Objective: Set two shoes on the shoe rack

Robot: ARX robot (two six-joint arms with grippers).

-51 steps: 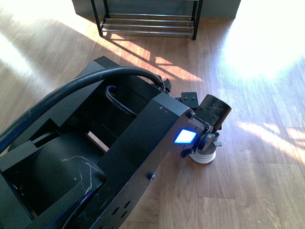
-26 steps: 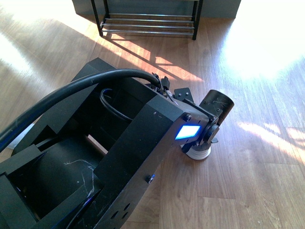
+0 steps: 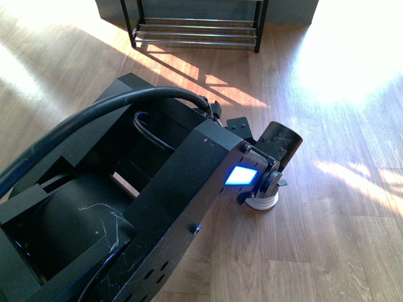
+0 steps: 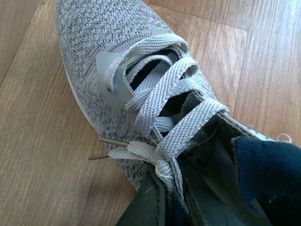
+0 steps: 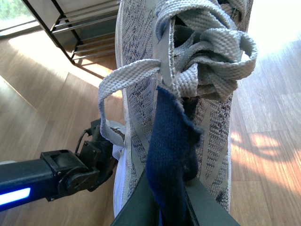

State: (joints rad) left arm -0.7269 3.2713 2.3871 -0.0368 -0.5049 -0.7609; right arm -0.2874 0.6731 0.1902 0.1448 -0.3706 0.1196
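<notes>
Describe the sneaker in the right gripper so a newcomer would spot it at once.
Start at the black shoe rack standing on the wood floor. Short of it, the right gripper holds a grey knit sneaker by its navy lining, up in the air. Its twin sneaker sits on the floor; this one hangs clear.

Sunlight blows out the floor (image 3: 352, 56) at its far right; the shoe rack (image 3: 195, 28) casts striped shadows. Wrist views are sharp.

no readable text, labels or numbers
</notes>
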